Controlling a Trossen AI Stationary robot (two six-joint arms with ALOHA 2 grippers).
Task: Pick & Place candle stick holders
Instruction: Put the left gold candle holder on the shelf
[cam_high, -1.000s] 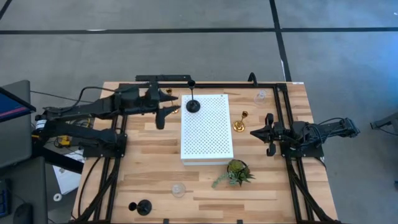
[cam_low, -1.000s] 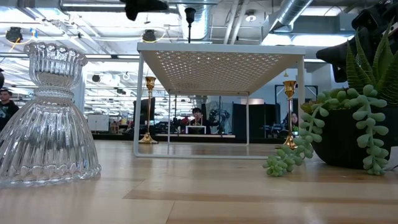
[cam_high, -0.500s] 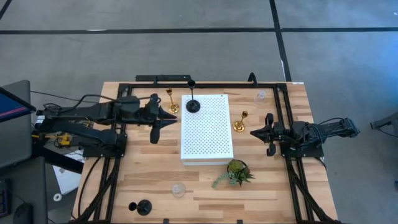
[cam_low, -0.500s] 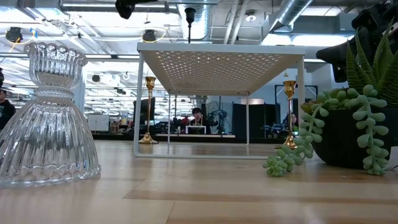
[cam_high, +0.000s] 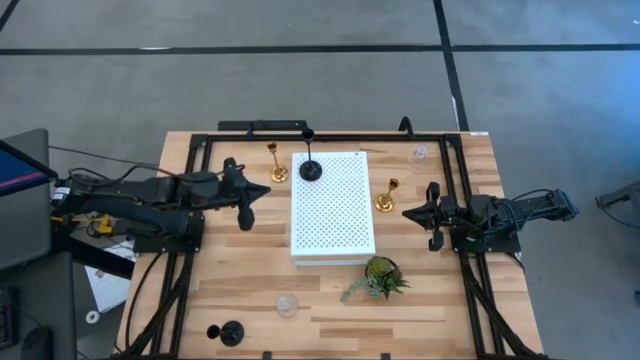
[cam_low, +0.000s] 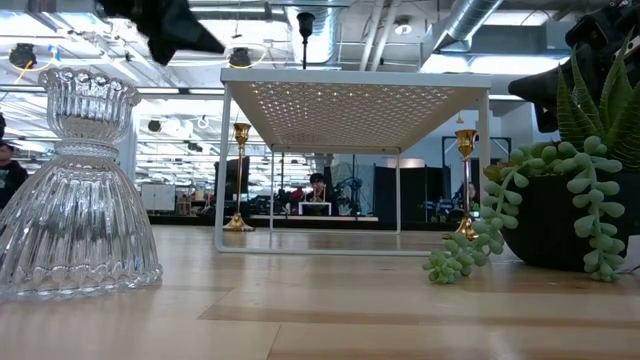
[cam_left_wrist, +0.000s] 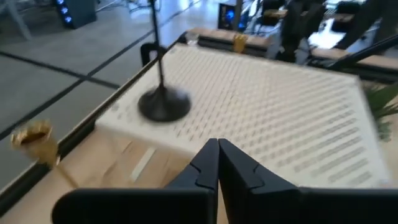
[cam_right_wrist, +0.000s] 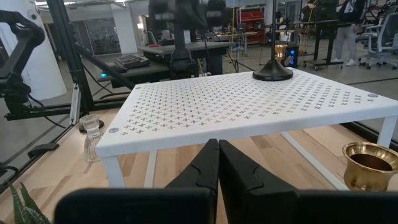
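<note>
Black candle stick holder (cam_high: 311, 170) on white board (cam_high: 333, 204) corner, both grippers' fingers pressed together, left gripper (cam_left_wrist: 217, 163), right gripper (cam_right_wrist: 217, 163)

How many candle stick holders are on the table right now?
6: black on the white board; black at front-left edge; gold left of board; gold right; glass back right; glass front.

Two dark, slim jointed arms with black cables and pointed fingertips.
</note>
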